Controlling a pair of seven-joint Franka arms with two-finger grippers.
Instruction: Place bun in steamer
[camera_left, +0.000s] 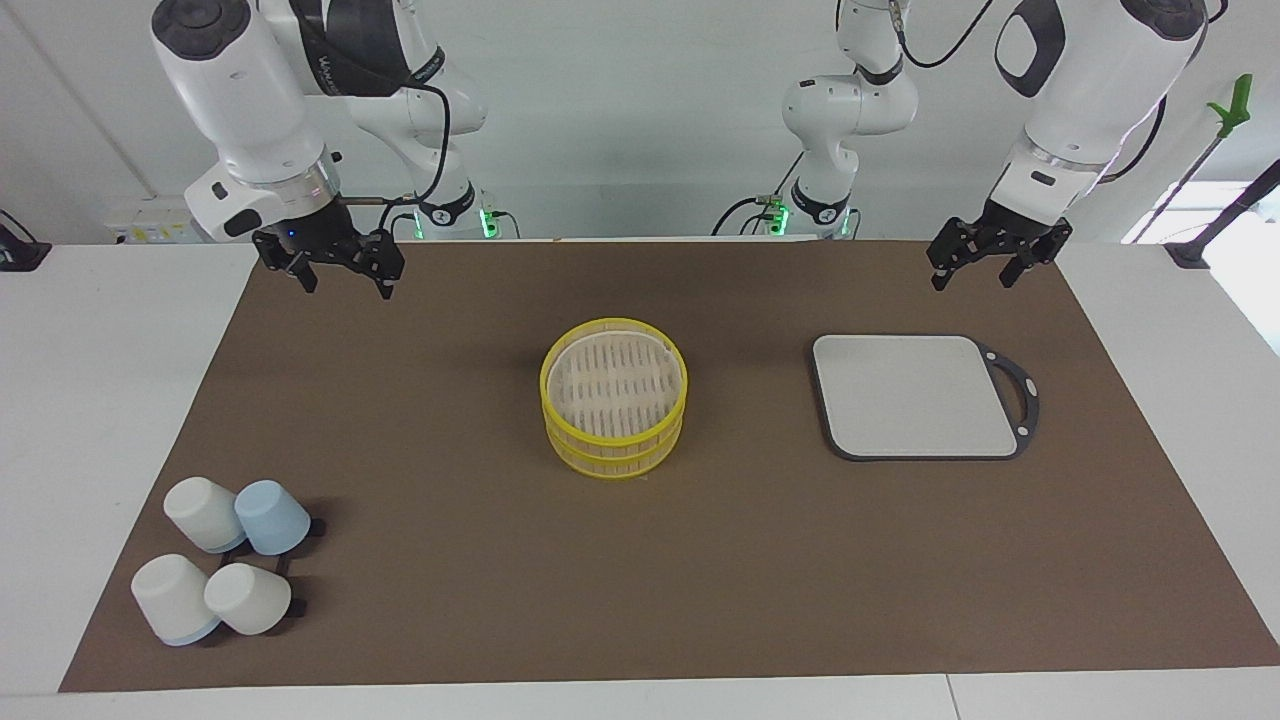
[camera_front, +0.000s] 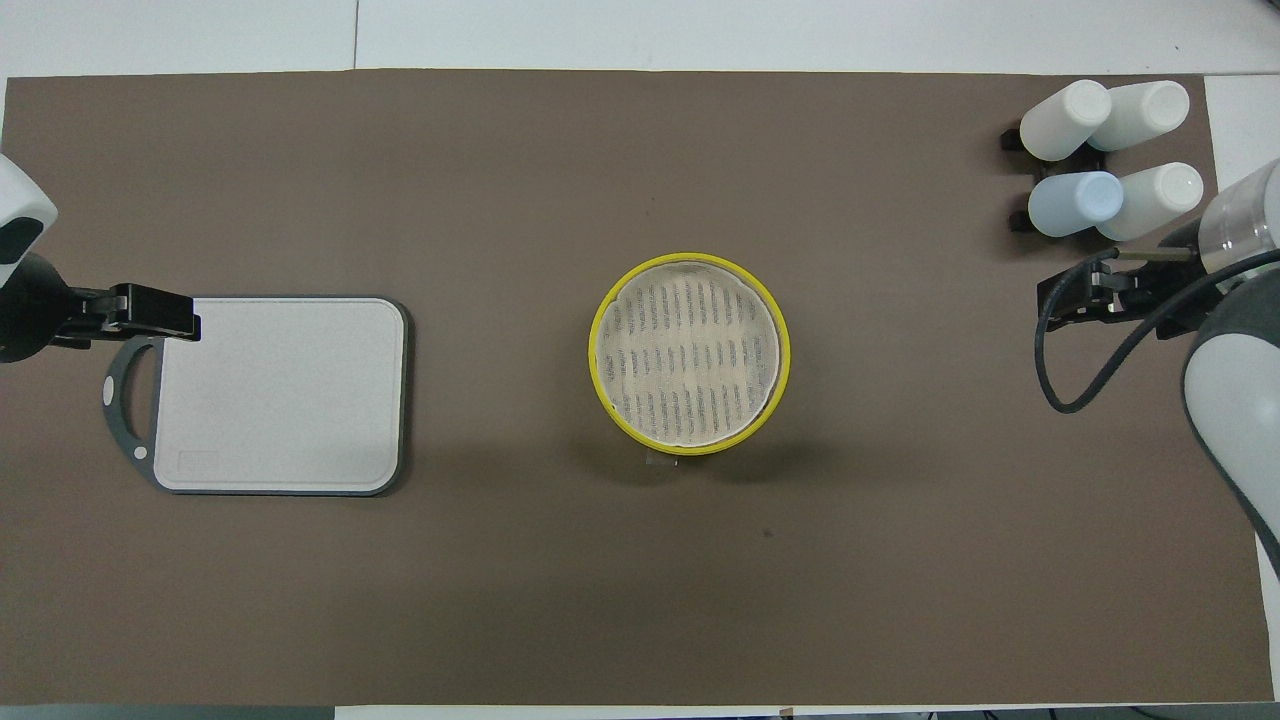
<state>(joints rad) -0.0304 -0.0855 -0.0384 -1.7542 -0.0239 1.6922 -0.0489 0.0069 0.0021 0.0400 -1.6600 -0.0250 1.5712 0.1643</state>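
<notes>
Steamer (camera_left: 613, 395) (camera_front: 689, 349): mid-desk, two yellow-rimmed tiers stacked, slatted floor showing on top, nothing lying on it. Bun: not to be found in either view.

Left claw (camera_left: 986, 267) (camera_front: 155, 312): up in the air over the brown mat (camera_left: 700, 560) (camera_front: 500, 580), at the left arm's end of the desk and about midway between the robots' edge and the far edge, just off the handle corner of the cutting board (camera_left: 915, 395) (camera_front: 280, 395). Fingers spread, nothing between them.

Right claw (camera_left: 345, 277) (camera_front: 1085, 298): raised over the mat at the right arm's end, about midway between the robots' edge and the far edge. Fingers spread wide, pinching nothing.

Cutting board: pale grey with a dark rim, flat on the mat between the steamer and the left arm's end, loop handle turned toward that end.

Cups (camera_left: 225, 568) (camera_front: 1105, 145): four, upturned and tilted on a small dark rack, in the corner of the mat at the right arm's end and farthest from the robots; three white, one pale blue. Well apart from the steamer.
</notes>
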